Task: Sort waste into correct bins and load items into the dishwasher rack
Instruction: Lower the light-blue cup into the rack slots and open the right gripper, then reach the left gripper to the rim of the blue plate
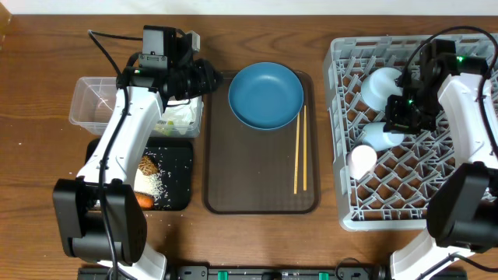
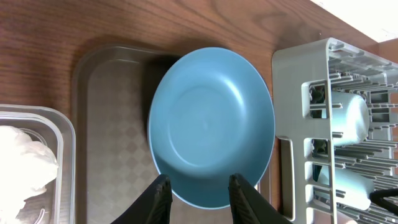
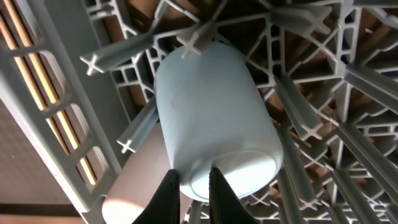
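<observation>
— What's the left gripper (image 2: pixel 200 196) doing?
— It's hovering, fingers apart, over the rim of the dark-blue plate (image 2: pixel 211 124), which is sitting on the brown tray (image 2: pixel 112 124).
— And the right gripper (image 3: pixel 194 186)?
— Its fingers are sitting nearly together at the light-blue cup (image 3: pixel 211 106), which is lying in the dishwasher rack (image 1: pixel 339 140). Whether it's gripping, I can't tell.

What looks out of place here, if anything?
The light-blue cup and the white-pink cup lie on their sides in the dishwasher rack, slumped across the pegs rather than standing. That looks untidy for a rack. Nothing else stands out.
</observation>
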### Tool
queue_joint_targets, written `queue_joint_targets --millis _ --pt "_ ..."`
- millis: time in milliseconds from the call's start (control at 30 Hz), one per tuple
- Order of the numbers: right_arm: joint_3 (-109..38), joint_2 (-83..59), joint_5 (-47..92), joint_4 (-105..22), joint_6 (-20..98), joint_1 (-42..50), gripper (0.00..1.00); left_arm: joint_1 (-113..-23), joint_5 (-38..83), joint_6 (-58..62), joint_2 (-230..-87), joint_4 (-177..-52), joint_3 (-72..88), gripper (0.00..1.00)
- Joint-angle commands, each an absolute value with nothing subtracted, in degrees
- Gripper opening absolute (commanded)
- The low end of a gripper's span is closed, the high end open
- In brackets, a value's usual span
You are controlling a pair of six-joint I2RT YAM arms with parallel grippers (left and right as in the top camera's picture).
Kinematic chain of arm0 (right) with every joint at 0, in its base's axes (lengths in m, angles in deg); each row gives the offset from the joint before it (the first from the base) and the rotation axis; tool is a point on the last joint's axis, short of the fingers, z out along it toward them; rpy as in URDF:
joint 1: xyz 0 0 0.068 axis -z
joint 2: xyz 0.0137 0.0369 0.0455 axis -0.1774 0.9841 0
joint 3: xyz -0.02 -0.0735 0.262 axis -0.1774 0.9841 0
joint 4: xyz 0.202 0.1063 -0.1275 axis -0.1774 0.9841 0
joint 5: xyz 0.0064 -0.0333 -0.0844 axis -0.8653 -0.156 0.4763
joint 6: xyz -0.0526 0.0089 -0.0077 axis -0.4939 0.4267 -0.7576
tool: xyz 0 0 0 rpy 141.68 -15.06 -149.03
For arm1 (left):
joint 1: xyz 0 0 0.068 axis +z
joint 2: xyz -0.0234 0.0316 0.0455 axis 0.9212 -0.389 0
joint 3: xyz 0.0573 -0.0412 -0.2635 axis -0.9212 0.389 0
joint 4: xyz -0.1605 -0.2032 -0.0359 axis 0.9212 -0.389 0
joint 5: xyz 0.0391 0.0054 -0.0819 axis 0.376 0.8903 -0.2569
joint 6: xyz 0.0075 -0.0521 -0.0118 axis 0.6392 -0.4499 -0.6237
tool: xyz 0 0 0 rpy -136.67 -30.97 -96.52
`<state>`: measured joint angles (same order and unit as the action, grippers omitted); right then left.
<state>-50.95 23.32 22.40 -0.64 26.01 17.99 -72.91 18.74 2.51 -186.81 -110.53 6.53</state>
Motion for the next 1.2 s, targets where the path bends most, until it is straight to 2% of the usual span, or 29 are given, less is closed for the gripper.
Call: queue_joint_targets --millis 0,333,467,767,1000,1167 --pt "-49.3 23.9 21.5 -3.2 27.6 17.7 0.12 -73.1 19.5 3.3 -187.2 -110.7 6.8 0.32" --pt "-50.3 23.8 16.9 -9.7 27.0 17.7 0.38 -73.1 22.7 3.3 -187.2 -111.4 6.8 0.32" --pt "-51.9 23.8 15.6 -8.8 26.8 17.7 0.42 -73.1 22.7 3.4 -187.2 -111.4 6.8 0.32" --pt "-58.1 22.9 -0.5 -11.3 24.0 16.1 0.46 -73.1 23.5 4.2 -187.3 -114.6 6.8 0.32" --pt "-58.4 22.8 1.7 -20.8 24.0 7.7 0.48 -75.0 24.0 4.2 -187.5 -115.0 6.8 0.32" --pt "-58.4 22.8 10.5 -24.8 24.1 0.9 0.52 -79.0 34.6 3.6 -189.0 -114.9 6.8 0.32"
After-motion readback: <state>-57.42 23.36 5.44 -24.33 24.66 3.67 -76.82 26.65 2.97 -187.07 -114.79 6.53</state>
